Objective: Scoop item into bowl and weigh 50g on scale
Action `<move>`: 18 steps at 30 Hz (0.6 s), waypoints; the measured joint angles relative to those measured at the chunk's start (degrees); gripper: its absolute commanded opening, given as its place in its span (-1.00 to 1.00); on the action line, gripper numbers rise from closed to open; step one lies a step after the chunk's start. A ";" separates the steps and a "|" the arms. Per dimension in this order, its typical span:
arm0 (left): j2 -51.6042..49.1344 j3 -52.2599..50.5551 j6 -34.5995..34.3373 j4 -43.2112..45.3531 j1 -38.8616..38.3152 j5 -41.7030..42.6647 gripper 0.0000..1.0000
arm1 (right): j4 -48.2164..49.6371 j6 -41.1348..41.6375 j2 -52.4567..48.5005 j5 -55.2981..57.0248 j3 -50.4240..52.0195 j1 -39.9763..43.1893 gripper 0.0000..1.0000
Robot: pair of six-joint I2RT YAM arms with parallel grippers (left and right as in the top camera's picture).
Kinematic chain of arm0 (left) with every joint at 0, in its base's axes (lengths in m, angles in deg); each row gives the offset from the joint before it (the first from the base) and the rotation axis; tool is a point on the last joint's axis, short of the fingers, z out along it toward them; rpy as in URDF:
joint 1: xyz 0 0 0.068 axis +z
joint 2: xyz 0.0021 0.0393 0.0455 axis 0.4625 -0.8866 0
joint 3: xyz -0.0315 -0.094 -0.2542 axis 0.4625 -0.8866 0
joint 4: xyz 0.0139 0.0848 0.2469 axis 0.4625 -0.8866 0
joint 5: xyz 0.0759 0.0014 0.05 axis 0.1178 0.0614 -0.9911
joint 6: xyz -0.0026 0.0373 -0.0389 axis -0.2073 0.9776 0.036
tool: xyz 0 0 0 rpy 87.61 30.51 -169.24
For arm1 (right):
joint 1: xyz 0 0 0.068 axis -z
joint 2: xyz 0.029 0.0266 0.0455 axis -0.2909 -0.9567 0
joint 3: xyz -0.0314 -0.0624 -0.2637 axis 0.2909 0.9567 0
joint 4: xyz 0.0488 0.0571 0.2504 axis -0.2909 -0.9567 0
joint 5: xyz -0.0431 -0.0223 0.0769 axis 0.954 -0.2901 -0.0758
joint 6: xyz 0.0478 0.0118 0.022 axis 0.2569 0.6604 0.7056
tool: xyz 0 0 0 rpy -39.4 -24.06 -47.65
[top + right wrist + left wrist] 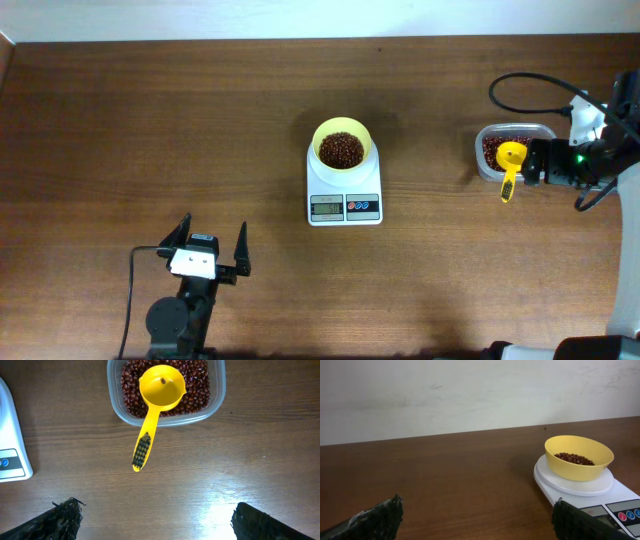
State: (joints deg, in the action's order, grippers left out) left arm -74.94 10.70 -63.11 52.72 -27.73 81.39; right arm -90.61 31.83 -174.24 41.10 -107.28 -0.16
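One wooden surface carries one white scale at mid-frame overhead and one clear tub near the right edge. One pale yellow bowl sits on the scale, and one yellow scoop rests with its cup in the tub. Beans lie in two heaps, bowl and tub. Both pincers stand apart and empty: the left pincer is at lower left, well apart from the bowl; the right pincer is near the scoop, not touching.
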 measured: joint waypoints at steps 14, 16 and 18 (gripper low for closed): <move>0.00 0.00 0.00 0.02 0.00 0.02 0.97 | 18.91 0.00 9.35 -6.34 9.90 0.00 0.97; 0.00 0.00 0.02 0.02 0.00 0.02 0.97 | 25.42 0.17 15.26 -7.78 16.22 0.00 0.97; 0.00 0.00 0.02 0.02 0.00 0.02 0.97 | 32.46 0.33 21.75 -8.55 23.82 0.00 0.97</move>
State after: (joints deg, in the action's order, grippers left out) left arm -74.94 10.70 -63.09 52.74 -27.73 81.41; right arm -58.15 32.16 -152.50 32.56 -83.46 -0.16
